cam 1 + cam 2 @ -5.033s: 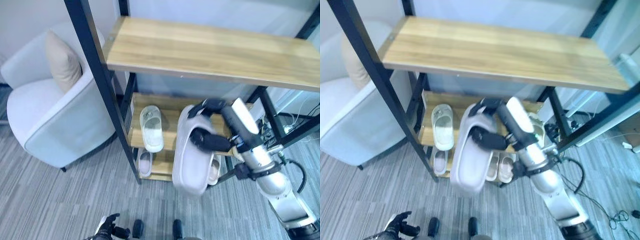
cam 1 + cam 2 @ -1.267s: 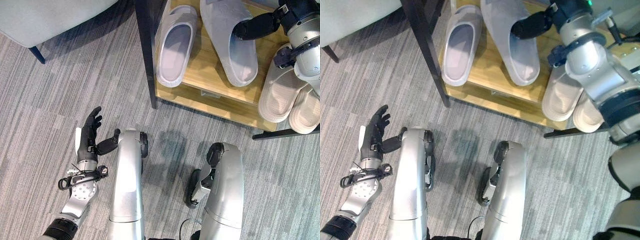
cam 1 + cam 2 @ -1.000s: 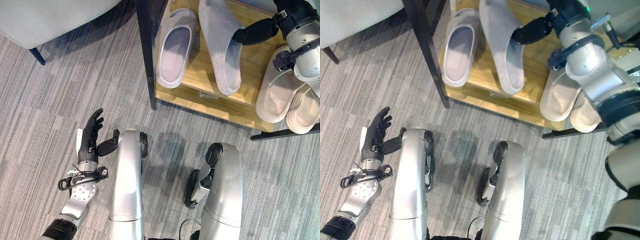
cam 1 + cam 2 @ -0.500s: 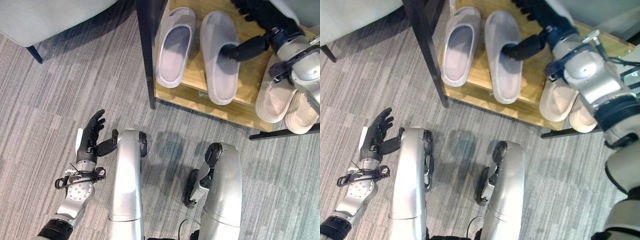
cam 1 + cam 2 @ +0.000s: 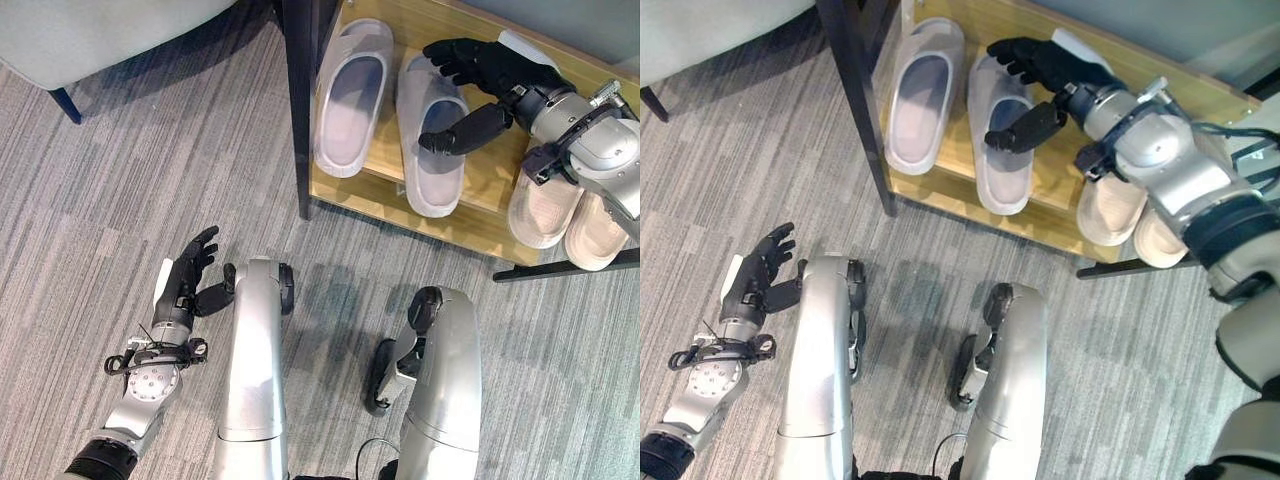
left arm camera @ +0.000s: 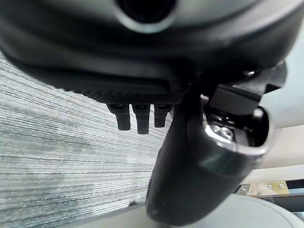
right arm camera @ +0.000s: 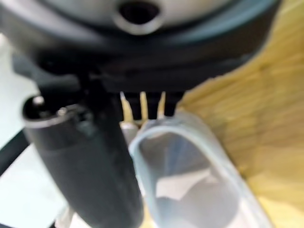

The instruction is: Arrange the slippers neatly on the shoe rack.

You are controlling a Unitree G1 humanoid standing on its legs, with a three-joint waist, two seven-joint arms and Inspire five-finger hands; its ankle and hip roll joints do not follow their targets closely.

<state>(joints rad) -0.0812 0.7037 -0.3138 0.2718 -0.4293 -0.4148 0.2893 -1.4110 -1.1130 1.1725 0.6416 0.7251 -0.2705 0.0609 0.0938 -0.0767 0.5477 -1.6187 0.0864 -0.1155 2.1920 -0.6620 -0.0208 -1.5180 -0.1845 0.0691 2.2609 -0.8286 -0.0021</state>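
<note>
Two pale grey slippers lie side by side, soles down, on the wooden shelf [image 5: 490, 175] of the shoe rack. The left slipper [image 5: 350, 95] sits by the black post. The right slipper [image 5: 432, 188] lies just beside it. My right hand [image 5: 492, 66] hovers over the right slipper's strap end with fingers spread straight, and its thumb [image 5: 462, 132] points down at the open footbed. In the right wrist view the slipper's mouth [image 7: 190, 185] shows past that thumb [image 7: 95, 156]. Low at the left, over the carpet, my left hand [image 5: 185, 285] hangs open and idle.
Two beige slippers [image 5: 540, 205] [image 5: 597, 232] lie together at the shelf's right end. The rack's black post [image 5: 298, 110] stands left of the grey pair. A pale armchair [image 5: 90, 25] is at the upper left. Grey striped carpet [image 5: 130, 170] covers the floor.
My right hand has let go of the right grey slipper, now flat beside its mate, and has drawn back over it with fingers spread. The left hand has moved lower.
</note>
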